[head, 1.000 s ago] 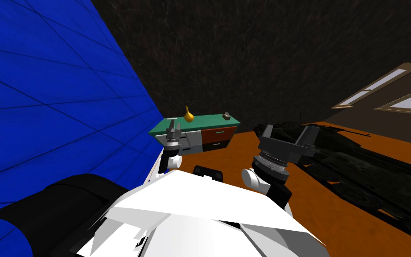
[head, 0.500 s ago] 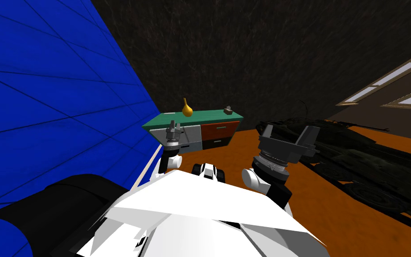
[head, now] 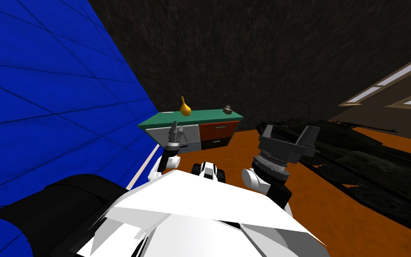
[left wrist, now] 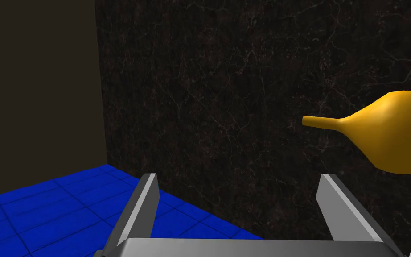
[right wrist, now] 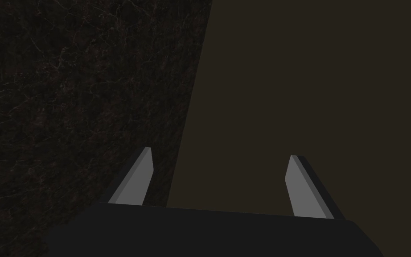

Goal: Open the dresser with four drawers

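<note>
1. The dresser point(head: 209, 118) stands ahead at about 12 o'clock, against the dark wall point(head: 253, 58). It has a green top, grey drawer fronts point(head: 192, 136) on its left half, and a red-brown front point(head: 219, 129) above a dark front point(head: 216, 143) on its right half.
2. On that top a yellow long-necked vase point(head: 184, 107) stands upright toward 11 o'clock. A small grey object point(head: 228, 109) sits toward 1 o'clock, near the right end.
3. The left gripper point(head: 176, 130) is raised in front of the grey drawer fronts, fingers spread wide and holding nothing. Whether it touches them I cannot tell.
4. In the left wrist view the vase point(left wrist: 387, 134) lies beyond the left gripper point(left wrist: 238, 178), off to one finger's side.
5. The right gripper point(head: 288, 133) hangs at about 1 o'clock over the orange floor point(head: 240, 154), fingers wide apart and empty.
6. A blue wall point(head: 44, 111) runs along 9 o'clock, and a dark shape point(head: 356, 165) lies on the floor toward 3 o'clock.
</note>
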Controlling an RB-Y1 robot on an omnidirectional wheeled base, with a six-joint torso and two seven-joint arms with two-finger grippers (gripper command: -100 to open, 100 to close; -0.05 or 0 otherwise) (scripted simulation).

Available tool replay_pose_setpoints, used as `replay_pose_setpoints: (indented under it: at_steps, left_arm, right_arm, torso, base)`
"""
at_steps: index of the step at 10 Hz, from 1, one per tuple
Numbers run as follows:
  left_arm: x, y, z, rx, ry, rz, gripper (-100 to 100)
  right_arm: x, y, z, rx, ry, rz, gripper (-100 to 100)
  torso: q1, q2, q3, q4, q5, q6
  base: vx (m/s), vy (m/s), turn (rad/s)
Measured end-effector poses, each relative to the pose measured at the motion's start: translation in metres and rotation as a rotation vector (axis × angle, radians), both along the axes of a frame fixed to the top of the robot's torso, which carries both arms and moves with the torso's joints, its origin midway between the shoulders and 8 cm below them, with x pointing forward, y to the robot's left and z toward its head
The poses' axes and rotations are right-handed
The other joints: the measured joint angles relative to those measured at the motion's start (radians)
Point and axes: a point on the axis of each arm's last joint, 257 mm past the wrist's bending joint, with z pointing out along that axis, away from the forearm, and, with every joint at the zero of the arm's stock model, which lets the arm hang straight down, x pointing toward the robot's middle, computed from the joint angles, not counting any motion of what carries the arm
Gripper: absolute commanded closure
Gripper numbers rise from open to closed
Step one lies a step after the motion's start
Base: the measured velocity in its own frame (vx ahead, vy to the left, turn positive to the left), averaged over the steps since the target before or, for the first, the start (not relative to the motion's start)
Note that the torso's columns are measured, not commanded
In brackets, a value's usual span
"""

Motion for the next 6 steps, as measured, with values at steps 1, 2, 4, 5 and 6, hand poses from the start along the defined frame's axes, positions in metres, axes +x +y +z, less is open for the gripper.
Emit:
replay_pose_setpoints:
  at_steps: [1,2,4,5,6]
  left_arm:
    - [0.003,0.001,-0.007,0.012,0.015,-0.004,-100]
    - [0.006,0.003,-0.014,0.021,0.031,-0.007,-100]
    - [0.017,0.007,-0.032,0.032,0.067,-0.007,-100]
    - [0.021,0.009,-0.042,0.035,0.086,-0.005,-100]
    - [0.024,0.01,-0.051,0.037,0.102,-0.003,-100]
  right_arm:
    - [0.0,0.0,0.0,0.0,0.0,0.0,0]
    - [0.0,0.0,0.0,0.0,0.0,0.0,0]
    - [0.0,0.0,0.0,0.0,0.0,0.0,0]
    - [0.0,0.0,0.0,0.0,0.0,0.0,0]
    - [0.0,0.0,0.0,0.0,0.0,0.0,0]
  torso:
    - [0.001,0.0,0.0,0.0,0.0,0.0]
    - [0.002,0.0,0.0,0.0,0.0,0.0]
    - [0.002,0.001,0.001,0.0,0.0,0.0]
    - [0.001,0.003,0.001,0.001,0.0,0.0]
    - [0.0,0.001,0.001,0.001,0.0,0.0]
  base:
    - [0.102,-0.105,0.03]
    - [0.114,-0.118,0.029]
    - [0.101,-0.125,0.032]
    - [0.114,-0.155,0.033]
    - [0.127,-0.19,0.033]
